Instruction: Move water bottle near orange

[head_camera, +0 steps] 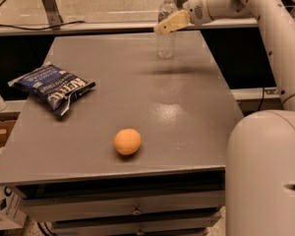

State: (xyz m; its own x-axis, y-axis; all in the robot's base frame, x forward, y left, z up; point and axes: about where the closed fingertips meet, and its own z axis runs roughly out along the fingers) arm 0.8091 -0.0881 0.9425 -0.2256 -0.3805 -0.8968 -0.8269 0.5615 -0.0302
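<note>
The water bottle (pixel 165 38) is clear with a white cap and stands upright at the far edge of the grey table (pixel 187 112), right of centre. My gripper (pixel 171 22) is at the bottle's upper body, reaching in from the right and overlapping it. The orange (pixel 127 141) lies near the table's front edge, far from the bottle and towards me.
A blue chip bag (pixel 53 87) lies on the table's left side. My white arm (pixel 265 28) comes down the right side, and my base (pixel 265 176) stands at the table's front right corner. Drawers (pixel 132 208) sit under the table top.
</note>
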